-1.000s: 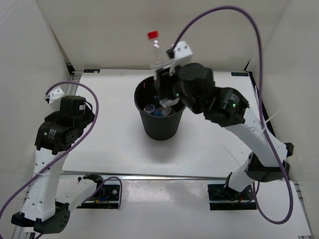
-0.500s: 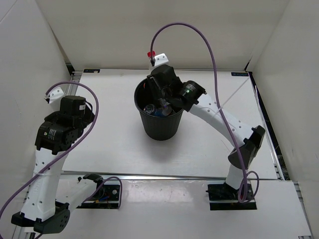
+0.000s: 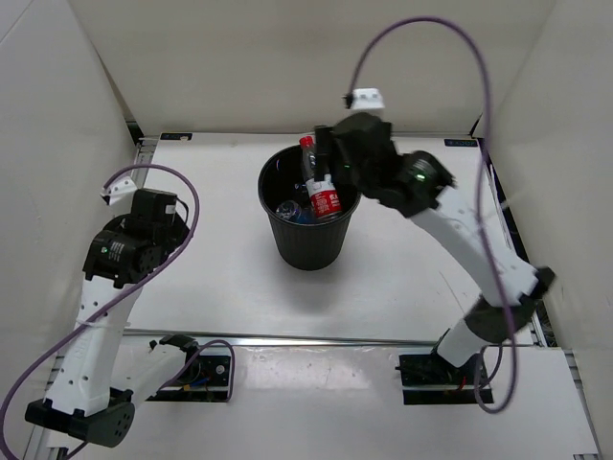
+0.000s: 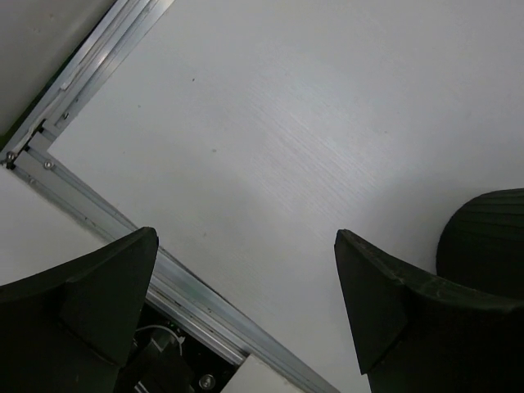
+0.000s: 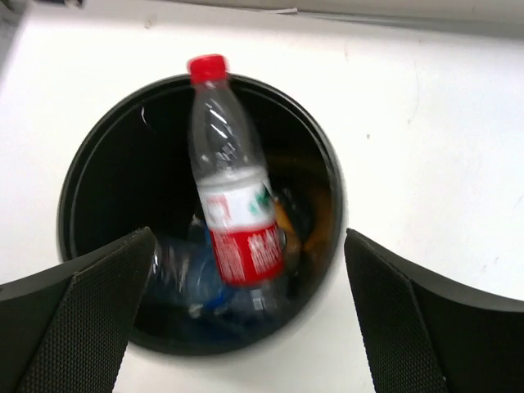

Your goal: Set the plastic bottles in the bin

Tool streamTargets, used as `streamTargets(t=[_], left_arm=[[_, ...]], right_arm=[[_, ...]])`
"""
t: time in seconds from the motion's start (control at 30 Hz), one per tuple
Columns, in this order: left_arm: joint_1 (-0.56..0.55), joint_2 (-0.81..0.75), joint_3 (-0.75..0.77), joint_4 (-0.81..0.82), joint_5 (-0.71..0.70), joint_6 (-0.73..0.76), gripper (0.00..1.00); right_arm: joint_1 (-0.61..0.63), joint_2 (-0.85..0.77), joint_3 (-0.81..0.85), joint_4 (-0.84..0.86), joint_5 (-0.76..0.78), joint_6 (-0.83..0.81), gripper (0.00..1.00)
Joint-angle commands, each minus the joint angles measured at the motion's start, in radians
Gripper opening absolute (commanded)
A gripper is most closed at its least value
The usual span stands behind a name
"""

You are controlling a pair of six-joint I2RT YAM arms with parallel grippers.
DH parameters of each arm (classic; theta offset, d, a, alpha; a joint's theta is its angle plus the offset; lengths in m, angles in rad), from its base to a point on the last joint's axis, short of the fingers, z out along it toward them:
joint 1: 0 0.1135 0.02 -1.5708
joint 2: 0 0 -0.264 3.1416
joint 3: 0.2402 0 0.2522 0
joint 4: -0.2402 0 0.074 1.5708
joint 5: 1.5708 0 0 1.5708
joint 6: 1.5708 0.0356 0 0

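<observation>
The red-labelled, red-capped bottle is loose in the mouth of the black bin, cap up and label down, touching neither finger. In the right wrist view this bottle is motion-blurred over other bottles lying in the bin: blue-labelled ones and an orange one. My right gripper hangs open just above the bin's far right rim, its fingers wide on either side. At the left, my left gripper stands open over bare table with nothing between its fingers.
White walls close the table on three sides. An aluminium rail runs along the near edge by the left arm's base. The bin's dark side shows at the right edge of the left wrist view. A purple cable loops above the right arm.
My right gripper has opened and let go of the red-labelled bottle, which has dropped from above the rim into the bin's mouth. The right arm has swung; the left arm shifted slightly.
</observation>
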Motion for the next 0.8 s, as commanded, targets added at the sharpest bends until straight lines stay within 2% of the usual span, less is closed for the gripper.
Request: streamTargets(t=[0.0,0.07,0.13,0.23,0.33,0.5,0.53,0.57,0.6,0.63,0.73,0.77], left_arm=[[-0.001,-0.018,-0.071,-0.037,-0.052,-0.103,1.0],[-0.001,-0.078,-0.146,-0.037,-0.096,-0.155,1.0],[-0.001,-0.174,-0.201,0.036,-0.144,-0.155,1.0],[-0.001,-0.306,-0.271,0.134,-0.185,-0.201,1.0],[-0.001,-0.365,-0.294,0.178,-0.186,-0.231,1.0],[-0.001,-0.374,-0.327,0.09,-0.199,-0.328,1.0],[-0.001,-0.374,-0.343,0.058,-0.216,-0.436,1.0],[-0.001,-0.363,-0.343,-0.024,-0.257,-0.563,1.0],[-0.001,-0.363,-0.352,-0.057,-0.276,-0.565,1.0],[-0.001,-0.354,-0.352,-0.077,-0.309,-0.63,1.0],[-0.001,-0.363,-0.364,-0.077,-0.386,-0.655,1.0],[-0.001,-0.374,-0.379,-0.077,-0.473,-0.666,1.0]], right_arm=[[-0.039,-0.199,-0.11,-0.102,-0.04,0.199,1.0],[-0.068,-0.291,-0.191,-0.09,-0.09,0.212,1.0],[-0.1,-0.343,-0.26,-0.066,-0.152,0.202,1.0],[-0.173,-0.343,-0.235,-0.102,-0.323,0.164,1.0],[-0.237,-0.334,-0.208,-0.148,-0.45,0.143,1.0],[-0.301,-0.374,-0.291,-0.162,-0.494,0.132,1.0],[-0.312,-0.384,-0.303,-0.162,-0.494,0.121,1.0],[-0.338,-0.385,-0.314,-0.173,-0.52,0.121,1.0],[-0.348,-0.385,-0.314,-0.173,-0.52,0.121,1.0],[-0.358,-0.385,-0.325,-0.188,-0.52,0.121,1.0],[-0.39,-0.394,-0.357,-0.198,-0.52,0.112,1.0],[-0.417,-0.407,-0.371,-0.198,-0.555,0.103,1.0]])
